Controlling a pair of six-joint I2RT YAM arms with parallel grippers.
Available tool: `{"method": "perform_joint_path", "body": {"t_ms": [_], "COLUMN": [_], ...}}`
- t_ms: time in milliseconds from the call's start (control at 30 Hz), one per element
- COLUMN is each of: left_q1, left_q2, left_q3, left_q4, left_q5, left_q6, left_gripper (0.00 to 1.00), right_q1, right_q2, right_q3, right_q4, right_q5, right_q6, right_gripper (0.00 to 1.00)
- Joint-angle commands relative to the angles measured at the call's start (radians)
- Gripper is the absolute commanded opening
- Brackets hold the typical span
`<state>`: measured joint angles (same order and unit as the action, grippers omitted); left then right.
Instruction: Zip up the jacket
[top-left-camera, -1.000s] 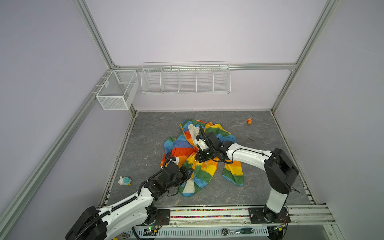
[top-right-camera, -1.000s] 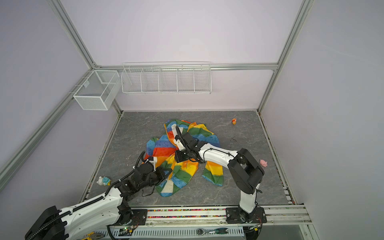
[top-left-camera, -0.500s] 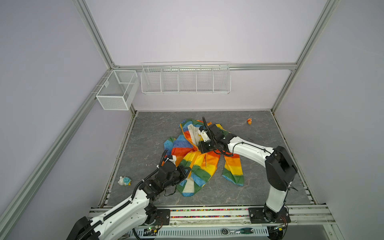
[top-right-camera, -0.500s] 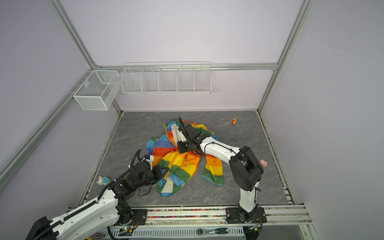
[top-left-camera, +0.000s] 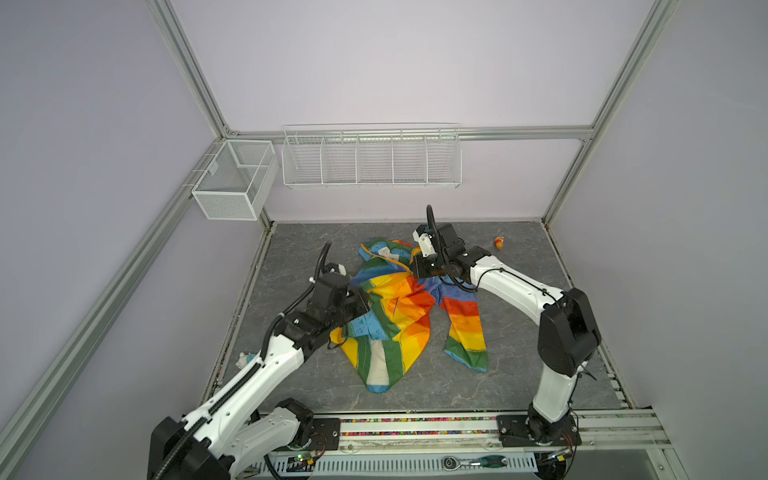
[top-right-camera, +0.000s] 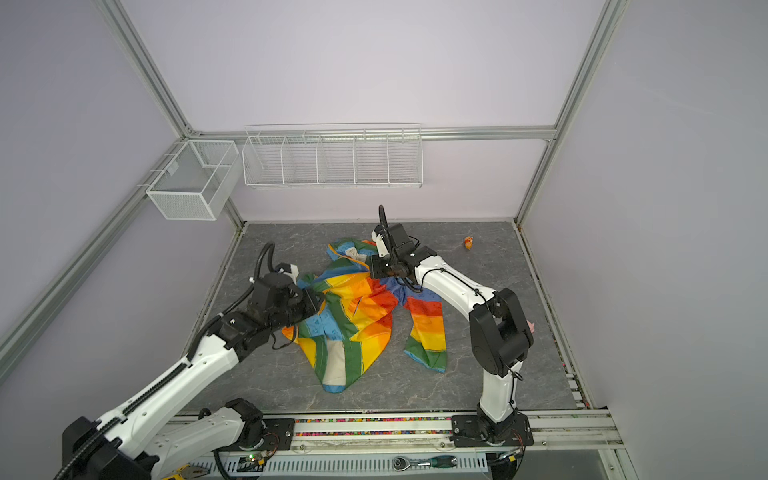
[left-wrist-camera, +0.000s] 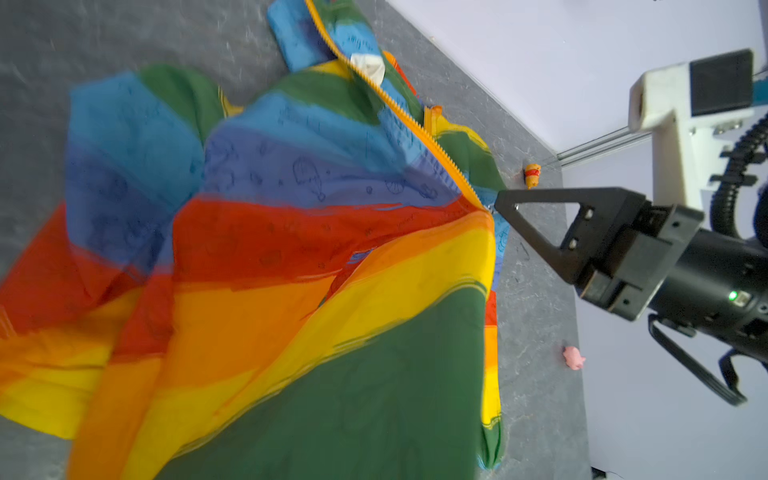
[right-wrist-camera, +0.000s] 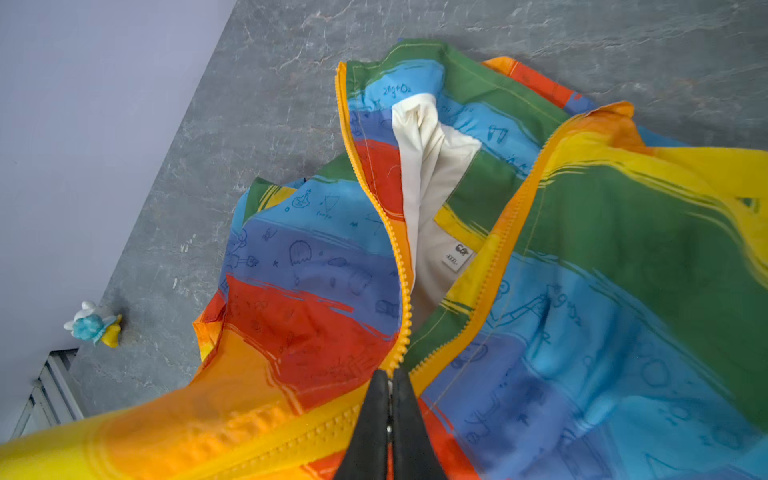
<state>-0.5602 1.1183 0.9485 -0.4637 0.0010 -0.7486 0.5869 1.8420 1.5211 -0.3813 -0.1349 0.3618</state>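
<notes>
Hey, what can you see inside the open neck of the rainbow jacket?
Inside the rainbow-striped thin-fabric jacket, between the parted orange-yellow zipper strips, cream-white lining and a small white size label show. Where the right tool pinches the zipper, the closed front hides the rest.

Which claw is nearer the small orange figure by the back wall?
Right. The right claw, shut on the jacket at its zipper, sits left of the orange figure in both top views; the left claw grips the jacket farther left and nearer the front.
</notes>
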Motion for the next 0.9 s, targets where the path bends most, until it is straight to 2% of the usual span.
{"method": "perform_joint_path", "body": {"t_ms": [0, 133, 300, 367, 433, 500, 567, 733, 867], "left_q1": [0.027, 0.029, 0.029, 0.029, 0.028, 0.028, 0.029, 0.033, 0.072], "left_q2": [0.135, 0.345, 0.564, 0.629, 0.667, 0.680, 0.656, 0.527, 0.435], "left_q3": [0.245, 0.607, 1.003, 1.132, 1.190, 1.190, 1.120, 0.820, 0.603], "left_q4": [-0.105, -0.173, -0.250, -0.290, -0.318, -0.338, -0.334, -0.276, -0.238], "left_q5": [-0.106, -0.088, -0.019, 0.014, 0.039, 0.063, 0.084, 0.091, 0.123], "left_q6": [0.222, 0.359, 0.430, 0.440, 0.434, 0.424, 0.413, 0.381, 0.324], "left_gripper": [0.00, 0.00, 0.00, 0.00, 0.00, 0.00, 0.00, 0.00, 0.00], "right_q1": [-0.071, -0.158, -0.267, -0.298, -0.312, -0.313, -0.312, -0.308, -0.296], "right_q2": [-0.088, -0.164, -0.315, -0.379, -0.409, -0.403, -0.391, -0.361, -0.323], "right_q3": [0.047, 0.063, 0.002, -0.045, -0.074, -0.080, -0.113, -0.258, -0.377], "right_q4": [-0.017, -0.026, 0.029, 0.070, 0.089, 0.066, 0.059, 0.106, 0.159], "right_q5": [0.015, -0.002, -0.004, -0.002, -0.017, -0.049, -0.078, -0.099, -0.088], "right_q6": [-0.011, 0.013, 0.060, 0.068, 0.065, 0.052, 0.049, 0.067, 0.080], "right_gripper": [0.07, 0.07, 0.07, 0.07, 0.07, 0.07, 0.07, 0.07, 0.07]}}
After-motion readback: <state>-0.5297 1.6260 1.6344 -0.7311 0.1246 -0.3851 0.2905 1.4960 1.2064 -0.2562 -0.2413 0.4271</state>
